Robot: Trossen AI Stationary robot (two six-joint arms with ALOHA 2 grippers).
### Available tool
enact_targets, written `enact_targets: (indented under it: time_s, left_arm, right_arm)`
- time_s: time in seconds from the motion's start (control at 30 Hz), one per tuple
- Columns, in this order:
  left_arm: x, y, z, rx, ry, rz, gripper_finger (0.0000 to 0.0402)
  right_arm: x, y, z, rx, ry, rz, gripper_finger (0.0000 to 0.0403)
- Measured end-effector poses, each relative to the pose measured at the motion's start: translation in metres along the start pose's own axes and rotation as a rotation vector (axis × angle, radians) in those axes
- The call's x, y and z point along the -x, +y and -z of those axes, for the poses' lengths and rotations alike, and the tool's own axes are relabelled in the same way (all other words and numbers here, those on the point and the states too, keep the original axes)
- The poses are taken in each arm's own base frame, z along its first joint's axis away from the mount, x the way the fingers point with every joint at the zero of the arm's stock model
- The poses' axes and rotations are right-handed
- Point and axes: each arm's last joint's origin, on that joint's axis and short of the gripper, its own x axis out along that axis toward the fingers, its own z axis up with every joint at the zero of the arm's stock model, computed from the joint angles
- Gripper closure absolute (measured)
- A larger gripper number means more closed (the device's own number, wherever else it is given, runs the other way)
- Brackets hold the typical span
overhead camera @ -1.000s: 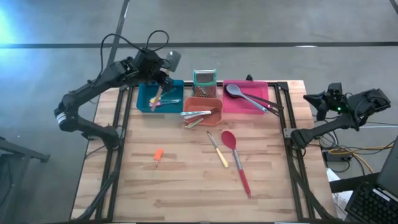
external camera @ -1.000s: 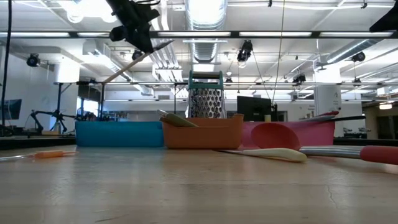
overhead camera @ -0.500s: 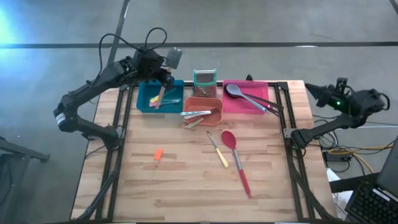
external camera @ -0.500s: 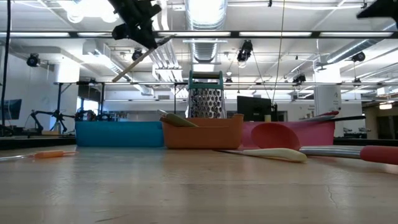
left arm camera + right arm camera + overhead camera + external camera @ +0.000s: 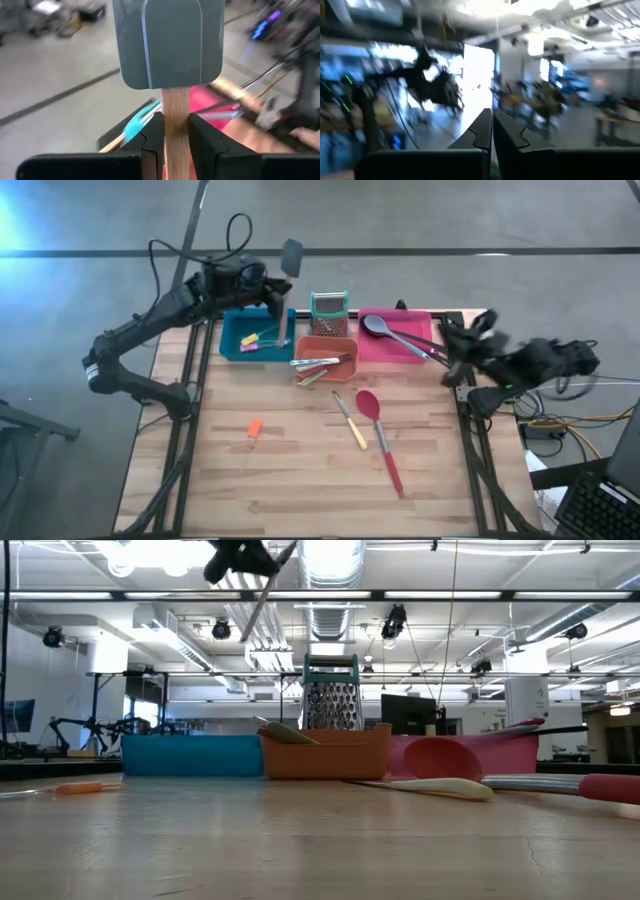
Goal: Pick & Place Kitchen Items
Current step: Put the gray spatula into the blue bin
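High view: the grey spatula (image 5: 291, 256) is being raised by the left gripper (image 5: 268, 284) above the blue bin (image 5: 231, 340), higher than before; the right gripper (image 5: 462, 338) is being swung in over the bench (image 5: 300, 470). Left wrist view: jaws are clamped on the spatula's wooden handle. Right wrist view: jaws are being held together.

Overhead, even light falls on the worktop (image 5: 300, 480), with soft, short shadows; a bluish glare burns in the upper left corner of the high view. The right arm (image 5: 520, 365) smears with motion blur. In the low view, ceiling lights (image 5: 330, 555) blow out to white, and the near worktop is out of focus. The right wrist view is streaked throughout; the left wrist background is blurred.
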Motion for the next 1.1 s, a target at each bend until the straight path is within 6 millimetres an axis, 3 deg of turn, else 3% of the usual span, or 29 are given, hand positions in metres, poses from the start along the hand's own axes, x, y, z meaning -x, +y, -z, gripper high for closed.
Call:
enact_targets:
  time_s: [0.23, 0.47, 0.73, 0.9, 1.1]
  left_arm:
    - [0.000, -0.036, -0.015, 0.008, -0.221, 0.182, 0.0336]
    - [-0.001, -0.069, -0.015, -0.101, -0.295, 0.449, 0.0336]
    - [-0.003, -0.084, -0.023, -0.120, -0.403, 0.711, 0.0338]
    - [-0.005, -0.090, -0.025, -0.136, -0.427, 0.887, 0.0338]
    - [-0.011, -0.092, -0.022, -0.130, -0.410, 0.910, 0.0338]
  right_arm:
    - [-0.035, 0.038, 0.012, 0.030, 0.167, 0.222, 0.0393]
    - [-0.058, 0.057, -0.003, -0.052, 0.175, 0.168, 0.0354]
    - [-0.073, 0.053, -0.010, -0.189, 0.403, -0.004, 0.0271]
    - [-0.089, 0.063, -0.013, -0.173, 0.439, -0.055, 0.0221]
    - [-0.109, 0.077, -0.019, -0.146, 0.440, -0.068, 0.0182]
